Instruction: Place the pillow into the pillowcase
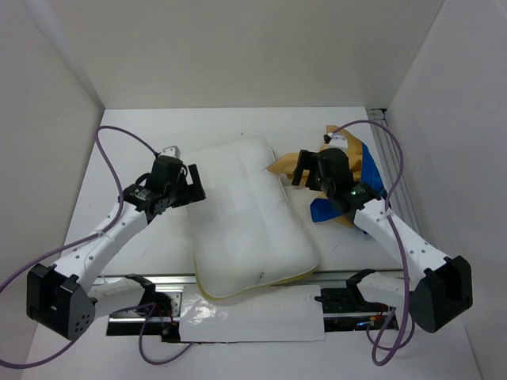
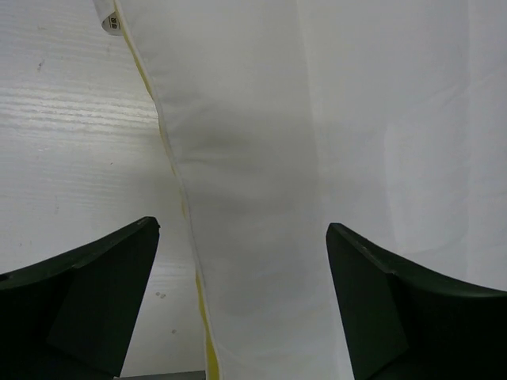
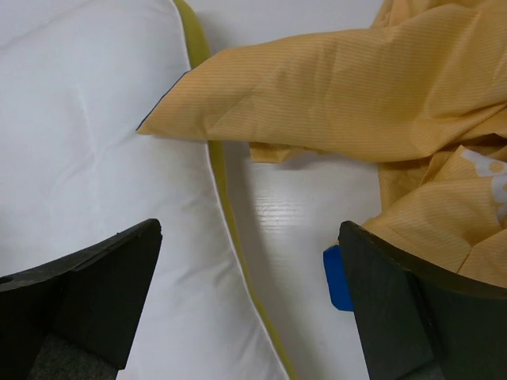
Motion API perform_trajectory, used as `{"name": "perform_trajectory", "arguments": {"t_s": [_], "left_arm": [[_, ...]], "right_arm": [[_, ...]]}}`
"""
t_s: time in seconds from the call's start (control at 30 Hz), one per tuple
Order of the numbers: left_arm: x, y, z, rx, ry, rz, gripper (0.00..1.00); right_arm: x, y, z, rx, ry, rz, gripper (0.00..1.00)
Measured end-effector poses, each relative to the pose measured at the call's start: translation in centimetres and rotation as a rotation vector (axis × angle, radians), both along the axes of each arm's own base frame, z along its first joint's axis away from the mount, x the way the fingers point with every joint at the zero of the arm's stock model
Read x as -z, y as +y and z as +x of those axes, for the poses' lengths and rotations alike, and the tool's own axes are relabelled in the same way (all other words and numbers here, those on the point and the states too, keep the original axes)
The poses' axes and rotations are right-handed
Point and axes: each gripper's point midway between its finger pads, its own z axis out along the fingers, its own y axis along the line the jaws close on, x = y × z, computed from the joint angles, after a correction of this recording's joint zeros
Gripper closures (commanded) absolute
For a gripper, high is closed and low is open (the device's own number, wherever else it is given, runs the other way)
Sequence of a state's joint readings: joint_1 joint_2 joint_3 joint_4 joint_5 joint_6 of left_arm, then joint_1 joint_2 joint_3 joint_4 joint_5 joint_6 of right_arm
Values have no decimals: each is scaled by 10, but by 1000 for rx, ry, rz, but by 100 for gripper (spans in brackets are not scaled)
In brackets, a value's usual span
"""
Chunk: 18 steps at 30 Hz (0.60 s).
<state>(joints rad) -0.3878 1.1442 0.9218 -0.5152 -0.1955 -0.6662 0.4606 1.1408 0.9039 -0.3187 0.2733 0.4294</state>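
Most of the pillowcase is hidden under the right pincer and its arm, so its picture cannot be seen. From the right wrist, the cloth runs off the top and right edges ahead of the pincer. A blue bit is half hidden behind one finger. The pillow is cut off on the other side. Past the left pincer, the pillow runs off the top and bottom. A tiny tag far ahead is cut off, and its marks are too small to read.
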Motion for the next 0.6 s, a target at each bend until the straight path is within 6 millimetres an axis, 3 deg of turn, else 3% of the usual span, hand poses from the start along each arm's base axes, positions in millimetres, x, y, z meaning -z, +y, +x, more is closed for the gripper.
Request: {"name": "perform_trajectory", "arguments": {"t_s": [0.1,0.27,0.57,0.6], "left_arm": [[0,2,1,-11,-4,10,0],[11,4,9,-28,14,34,0],[58,0,22,-18,124,30,0],[61,-2,23,-12,128,21,7]], "right_arm": [[-4,2,-1,-12,-9,7,0],[-2,24,-9,-155,8,37,0],[47,66,-28,-354,149,15,0],[54,68,-30,-363,166,8,0]]}}
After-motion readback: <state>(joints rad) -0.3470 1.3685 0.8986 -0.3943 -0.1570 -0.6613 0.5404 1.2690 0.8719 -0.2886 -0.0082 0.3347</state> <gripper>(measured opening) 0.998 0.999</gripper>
